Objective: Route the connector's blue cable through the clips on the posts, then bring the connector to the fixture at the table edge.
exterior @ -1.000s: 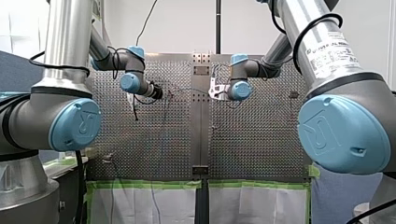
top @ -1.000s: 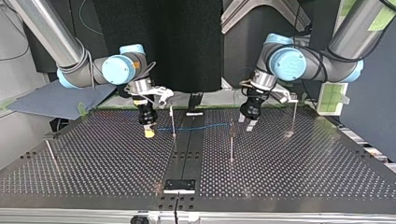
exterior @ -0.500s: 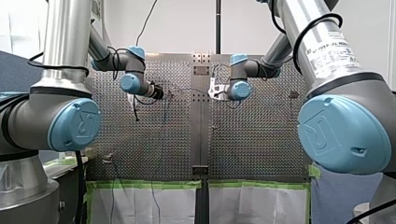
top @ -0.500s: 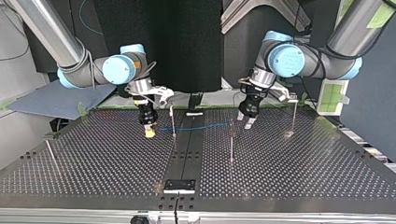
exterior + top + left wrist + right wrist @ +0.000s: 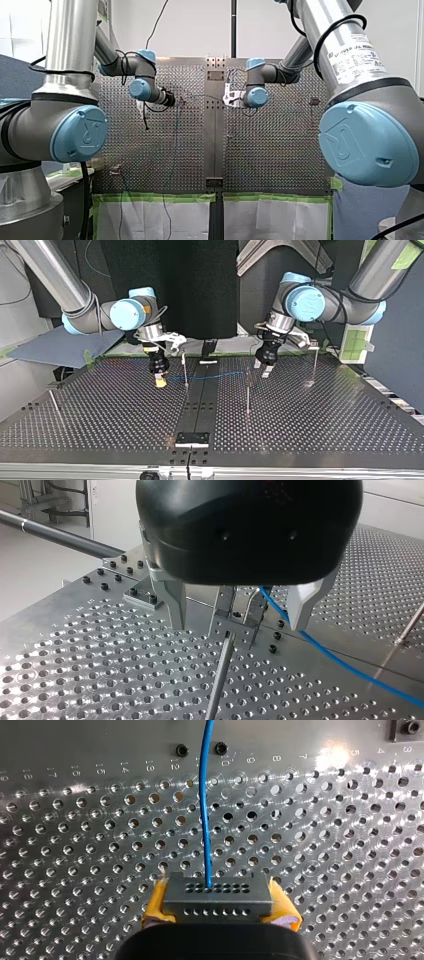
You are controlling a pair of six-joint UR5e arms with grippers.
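Observation:
My right gripper (image 5: 218, 912) is shut on the grey connector (image 5: 218, 895), which sits between its yellow pads (image 5: 156, 904). The blue cable (image 5: 205, 800) leaves the connector and runs ahead over the perforated plate. In the top view my right gripper (image 5: 160, 381) hangs low at the left of a thin post (image 5: 185, 371), and the blue cable (image 5: 210, 375) stretches from it across the middle rail to a second post (image 5: 248, 390). My left gripper (image 5: 262, 369) hovers open just beyond that post. In the left wrist view the post's metal clip (image 5: 231, 616) stands between the open metal fingers (image 5: 175, 602), with the cable (image 5: 340, 662) leading out of it.
A black fixture (image 5: 192, 439) sits at the table's near edge in the top view. Two more posts stand further out, one at the right (image 5: 314, 365) and one at the left (image 5: 54, 404). A dark rail (image 5: 202, 395) runs down the table's middle.
In the top view my left gripper has drifted slightly up and to the left, staying open by the post. My right gripper and the connector have held still.

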